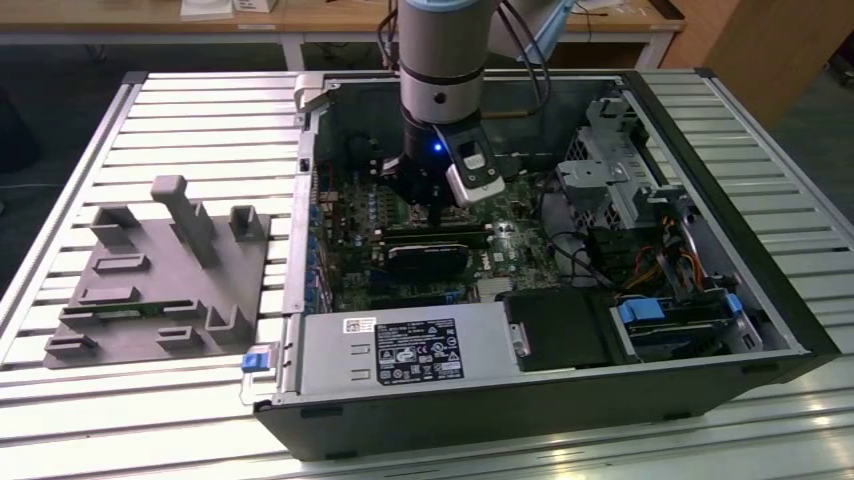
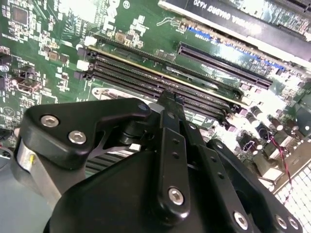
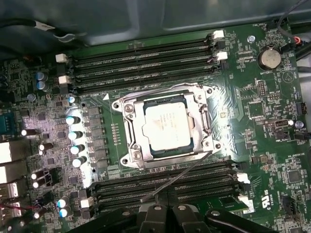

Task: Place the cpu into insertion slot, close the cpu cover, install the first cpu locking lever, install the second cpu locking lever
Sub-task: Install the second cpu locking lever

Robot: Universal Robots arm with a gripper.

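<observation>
In the first wrist view the silver-tan cpu point(image 3: 165, 127) lies flat in the insertion slot, which it and the cpu cover point(image 3: 132, 141) mostly hide. The silver cover frame is down around the chip. One thin wire locking lever point(image 3: 177, 175) stands free, slanting from the socket's corner out over the memory slots toward my fingertips. Another wire lies along the frame's far edge point(image 3: 155, 95). My gripper point(image 3: 168, 208) hovers beside the socket with its black fingers together and nothing visibly between them. It also appears in the second wrist view point(image 2: 169, 99) and, inside the case, in the exterior view point(image 1: 424, 212).
Long black memory slots point(image 3: 146, 53) flank the socket on both sides, and silver capacitors point(image 3: 74, 136) stand close by. In the exterior view a black graphics card point(image 1: 430, 262), the power supply point(image 1: 400, 350) and drive cages point(image 1: 627, 180) crowd the case. A grey fixture point(image 1: 160, 280) sits at the exterior view's left.
</observation>
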